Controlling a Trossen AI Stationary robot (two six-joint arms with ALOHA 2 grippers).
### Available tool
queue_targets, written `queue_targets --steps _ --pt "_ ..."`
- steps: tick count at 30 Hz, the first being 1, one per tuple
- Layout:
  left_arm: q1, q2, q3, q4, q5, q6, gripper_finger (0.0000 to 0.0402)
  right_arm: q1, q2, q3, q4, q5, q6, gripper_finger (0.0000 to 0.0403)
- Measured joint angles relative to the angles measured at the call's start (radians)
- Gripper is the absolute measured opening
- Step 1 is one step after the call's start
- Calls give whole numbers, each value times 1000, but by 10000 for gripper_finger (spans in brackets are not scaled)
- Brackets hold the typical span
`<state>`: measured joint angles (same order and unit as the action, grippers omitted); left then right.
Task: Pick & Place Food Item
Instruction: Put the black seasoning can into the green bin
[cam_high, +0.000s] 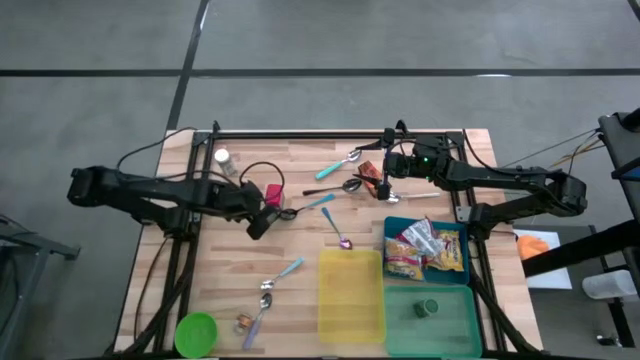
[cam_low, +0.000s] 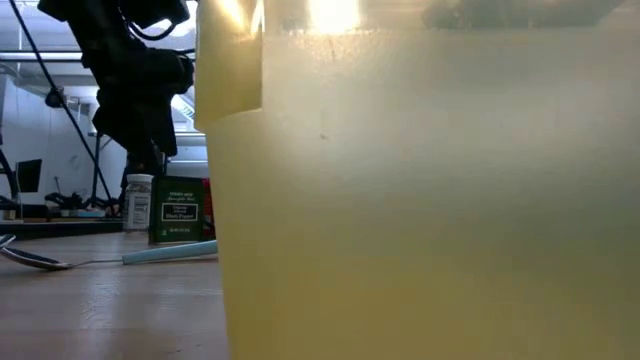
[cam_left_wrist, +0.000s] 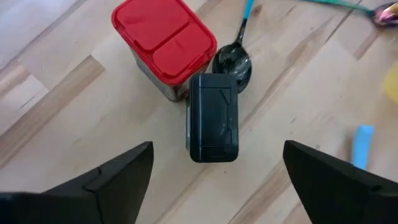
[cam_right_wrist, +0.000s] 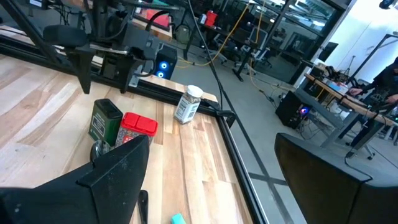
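**Left hand wide above the spice tins**

Standing upright near the worktop's (cam_high: 300, 230) middle-left: a dark green tin (cam_left_wrist: 212, 116), touching a red-lidded tin (cam_left_wrist: 164, 45), likely the food item being worked. Hovering directly over the pair, left hand (cam_left_wrist: 214, 177) spread wide, holding nothing, seemingly angled down at a slight slant for a clean top approach. Lying just beside the tins, a black spoon (cam_left_wrist: 234, 59). Waiting over the worktop's far right part, right hand (cam_high: 383, 180), fingers wide, gripping nothing. Sitting at the near right, a blue bin (cam_high: 395, 228) carrying snack packets (cam_high: 428, 250); next to it, a yellow bin (cam_high: 350, 295) looking bare; beside that, a green bin (cam_high: 450, 320) holding one small green object (cam_high: 429, 307), probably the drop-off cluster.
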<state>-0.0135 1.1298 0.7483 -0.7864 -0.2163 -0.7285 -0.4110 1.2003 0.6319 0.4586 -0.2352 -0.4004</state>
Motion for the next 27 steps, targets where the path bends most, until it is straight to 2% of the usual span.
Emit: queue_targets --steps 10,23,27 --pt "-1 36 -1 43 0 47 367 0 0 0 -7 0 0 345" --pt "0 196 -2 102 -4 78 366 0 0 0 -14 0 0 345" --pt "0 233 -2 109 -5 78 346 0 0 0 -14 0 0 345"
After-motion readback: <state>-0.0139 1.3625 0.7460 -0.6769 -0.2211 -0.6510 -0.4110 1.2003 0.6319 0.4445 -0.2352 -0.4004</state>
